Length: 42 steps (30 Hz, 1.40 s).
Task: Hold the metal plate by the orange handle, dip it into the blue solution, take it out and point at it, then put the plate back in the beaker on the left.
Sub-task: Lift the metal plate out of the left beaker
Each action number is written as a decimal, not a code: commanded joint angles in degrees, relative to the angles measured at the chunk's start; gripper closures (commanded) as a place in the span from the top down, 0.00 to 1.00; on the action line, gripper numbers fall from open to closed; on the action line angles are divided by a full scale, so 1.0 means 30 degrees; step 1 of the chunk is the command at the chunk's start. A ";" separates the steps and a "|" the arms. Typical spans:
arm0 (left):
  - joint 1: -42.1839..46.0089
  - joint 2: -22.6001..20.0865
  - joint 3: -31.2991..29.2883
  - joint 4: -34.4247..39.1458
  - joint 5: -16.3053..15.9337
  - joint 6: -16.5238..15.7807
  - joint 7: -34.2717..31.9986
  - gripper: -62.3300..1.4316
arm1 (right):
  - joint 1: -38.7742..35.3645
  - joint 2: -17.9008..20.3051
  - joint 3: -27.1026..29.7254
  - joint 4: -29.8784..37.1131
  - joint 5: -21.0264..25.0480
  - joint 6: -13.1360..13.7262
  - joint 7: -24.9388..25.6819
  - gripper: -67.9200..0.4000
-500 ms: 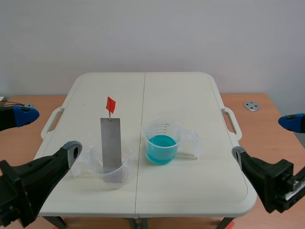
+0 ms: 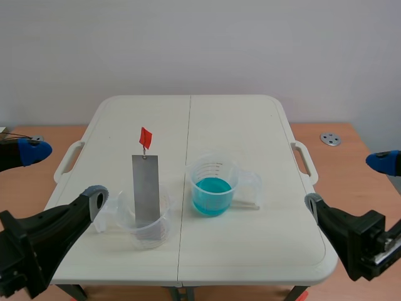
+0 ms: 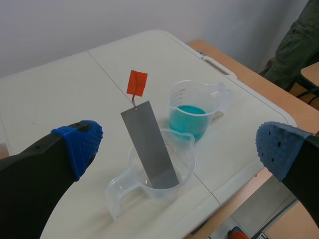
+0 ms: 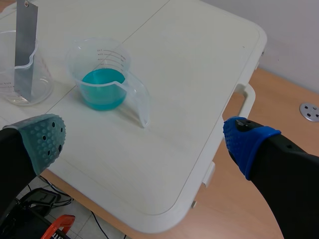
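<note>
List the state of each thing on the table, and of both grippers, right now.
metal plate: leaning in the left beaker, ungripped.
orange handle: at the plate's top end, free.
left beaker: upright, no liquid seen, holding the plate.
right beaker: upright, partly filled with blue solution.
left gripper: open, empty.
right gripper: open, empty.

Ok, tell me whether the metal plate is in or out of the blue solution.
Out. The metal plate leans in the clear left beaker, beside the beaker of blue solution.
</note>
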 commanded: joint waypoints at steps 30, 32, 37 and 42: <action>0.7817 -0.1494 -0.2506 -0.0342 0.2215 0.6630 -0.1086 0.05 | 0.6390 -0.1617 -0.3687 -0.0160 0.0306 0.0350 -0.2011 0.98; 0.8604 -0.1501 -0.2543 -0.0998 0.2856 0.6776 -0.0663 0.05 | 0.6980 -0.1727 -0.4284 -0.0597 0.0299 0.0350 -0.2011 0.98; 0.8954 -0.1494 -0.2171 -0.3424 0.3330 0.6346 0.0284 0.05 | 0.8612 -0.2572 -0.5464 -0.2266 0.0284 0.0357 -0.2018 0.98; 0.8174 -0.1494 -0.1443 -0.6069 0.3679 0.4823 0.0328 0.05 | 1.0105 -0.3300 -0.6543 -0.3767 0.0211 0.0372 -0.2011 0.98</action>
